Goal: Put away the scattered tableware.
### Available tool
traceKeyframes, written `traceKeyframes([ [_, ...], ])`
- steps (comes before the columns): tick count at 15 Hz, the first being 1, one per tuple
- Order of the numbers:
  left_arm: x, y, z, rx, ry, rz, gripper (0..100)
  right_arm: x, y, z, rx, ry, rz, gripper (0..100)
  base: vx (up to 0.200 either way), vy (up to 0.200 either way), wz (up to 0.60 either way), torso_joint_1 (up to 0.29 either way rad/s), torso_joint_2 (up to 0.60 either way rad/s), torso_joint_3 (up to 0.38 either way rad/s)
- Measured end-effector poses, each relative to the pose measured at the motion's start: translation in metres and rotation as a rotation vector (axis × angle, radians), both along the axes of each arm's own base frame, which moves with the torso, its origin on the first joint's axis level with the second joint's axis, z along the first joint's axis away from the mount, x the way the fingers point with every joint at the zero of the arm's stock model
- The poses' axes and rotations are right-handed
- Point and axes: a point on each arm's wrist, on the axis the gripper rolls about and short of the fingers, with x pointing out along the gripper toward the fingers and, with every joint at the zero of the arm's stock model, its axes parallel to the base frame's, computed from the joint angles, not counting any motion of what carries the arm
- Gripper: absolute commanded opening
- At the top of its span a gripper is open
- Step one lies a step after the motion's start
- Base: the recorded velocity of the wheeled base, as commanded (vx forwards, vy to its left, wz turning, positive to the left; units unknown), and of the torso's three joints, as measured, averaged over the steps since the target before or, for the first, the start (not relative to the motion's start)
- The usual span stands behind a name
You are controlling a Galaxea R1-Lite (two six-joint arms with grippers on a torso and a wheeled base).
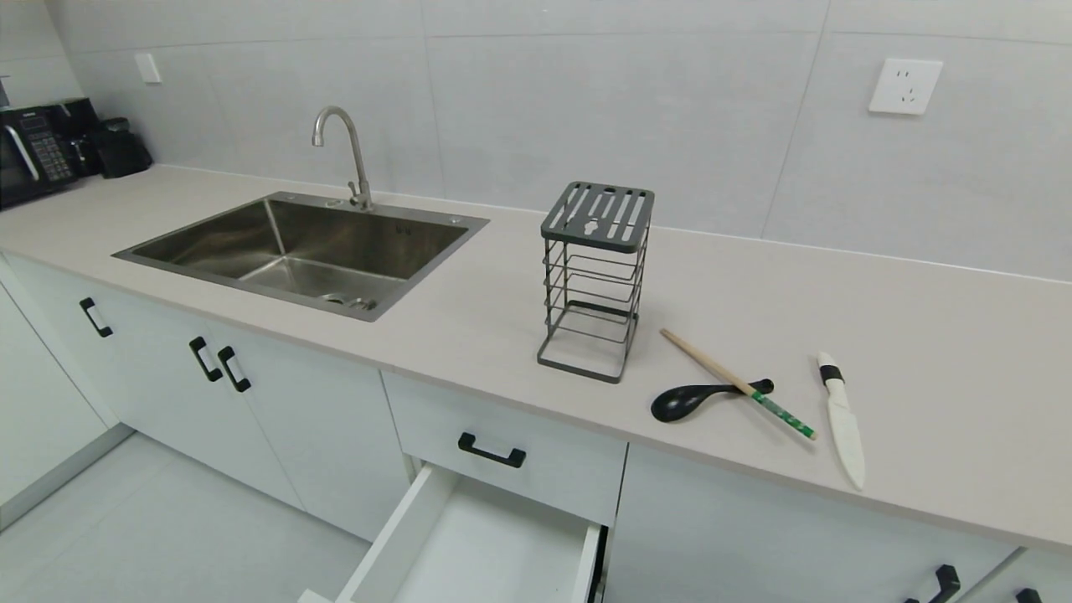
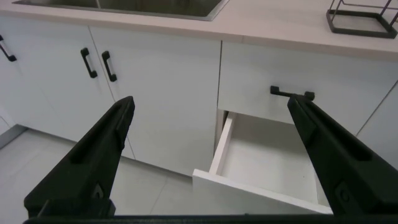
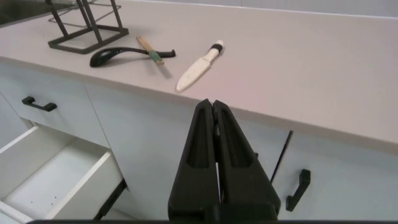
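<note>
One knife (image 3: 199, 67) lies beyond right gripper (image 3: 215, 104), jaws closed.

Bright, even light is falling softly from overhead. The rack (image 1: 593, 280) is throwing only a faint shadow on the countertop (image 1: 921, 335). The sink (image 1: 368, 243) steel is giving off a mild sheen. Straight lines are leaning toward the head view's edges. My left gripper (image 2: 211, 102) and right gripper (image 3: 212, 102) are reading as dark, flat shapes.

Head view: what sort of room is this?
Most likely a kitchen: a steel sink with a faucet set in a long counter, white cabinets below, and what looks like a microwave at the far left end.
</note>
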Motion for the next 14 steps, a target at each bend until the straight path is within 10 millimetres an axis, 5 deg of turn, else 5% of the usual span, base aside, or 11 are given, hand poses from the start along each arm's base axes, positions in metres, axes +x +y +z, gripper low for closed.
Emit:
traceKeyframes([
  [5,0.0,0.0,0.0001,0.0,-0.001,0.0,100,0.0,0.0,0.0001,0.0,-0.001,0.0,0,0.0,0.0,0.0,0.272,-0.52,-0.247],
  [10,0.0,0.0,0.0,0.0,0.0,0.0,100,0.0,0.0,0.0001,-0.002,-0.001,0.0,0,0.0,0.0,0.0,0.044,-0.08,-0.039],
  [11,0.0,0.0,0.0,0.0,0.0,0.0,100,0.0,0.0,0.0,-0.001,0.0,0.0,100,0.0,0.0,0.0,0.0,0.0,0.0],
  [14,0.0,0.0,0.0,0.0,0.0,0.0,100,0.0,0.0,0.0,0.0,0.0,0.0,100,0.0,0.0,0.0,0.0,0.0,0.0],
])
